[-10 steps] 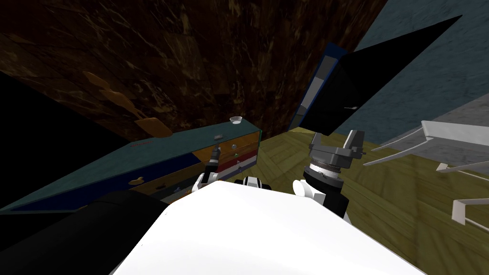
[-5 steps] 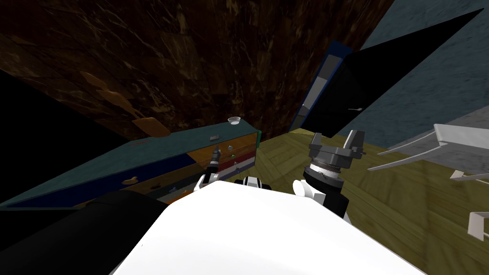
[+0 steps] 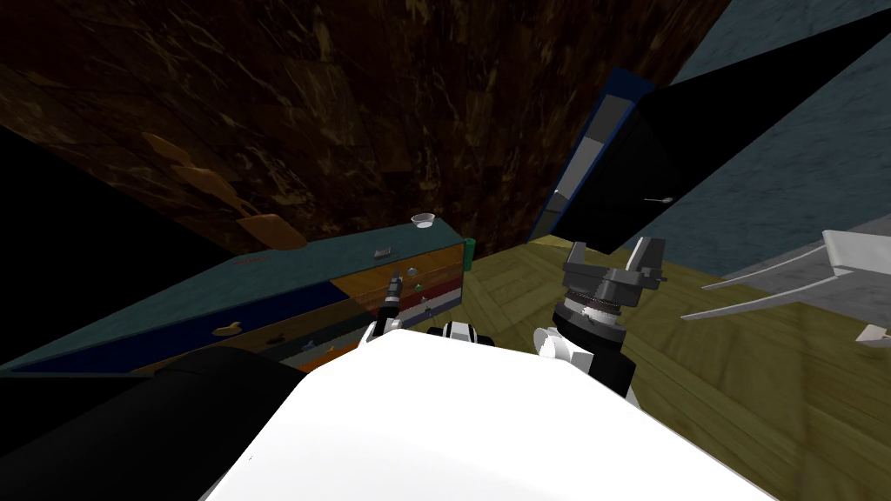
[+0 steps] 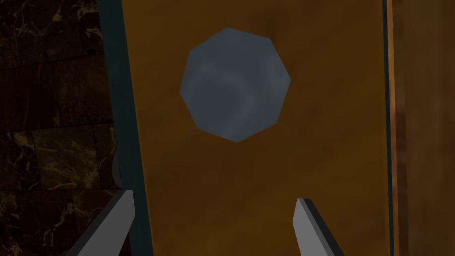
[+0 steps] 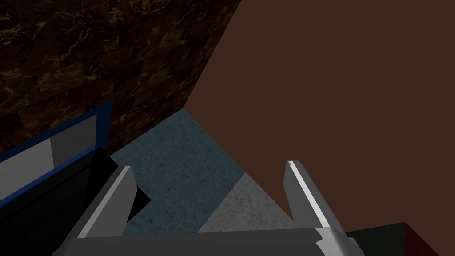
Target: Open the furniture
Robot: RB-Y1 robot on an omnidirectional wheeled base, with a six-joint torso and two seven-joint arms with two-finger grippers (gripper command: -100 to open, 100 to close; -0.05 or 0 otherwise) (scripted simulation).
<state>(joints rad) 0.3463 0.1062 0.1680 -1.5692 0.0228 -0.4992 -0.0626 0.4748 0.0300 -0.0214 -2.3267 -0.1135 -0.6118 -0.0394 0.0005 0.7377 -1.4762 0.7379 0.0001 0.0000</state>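
A long dresser [image 3: 261, 280] with a teal top and drawer fronts in several colours stands against the dark marbled wall. My left gripper [image 3: 396, 283] points at its orange top drawer [image 3: 370, 285] near the dresser's right end. In the left wrist view that orange drawer front [image 4: 249, 178] is close ahead, with a round grey knob [image 4: 235, 84] beyond the open left gripper [image 4: 213, 222]; its fingers are apart from the knob. My right gripper [image 3: 613, 254] is held up over the floor, open and empty [image 5: 209, 195].
A small pale bowl [image 3: 424, 220] and a small grey item [image 3: 381, 253] sit on the dresser top, with brown shapes [image 3: 271, 233] further left. A dark door panel [image 3: 626, 191] in a blue frame stands right of the dresser. A white chair [image 3: 835, 270] is at far right.
The whole head view has shifted with my own move: the white chair has slid toward the right edge and the dresser's end slightly left. Both arms keep their pose.
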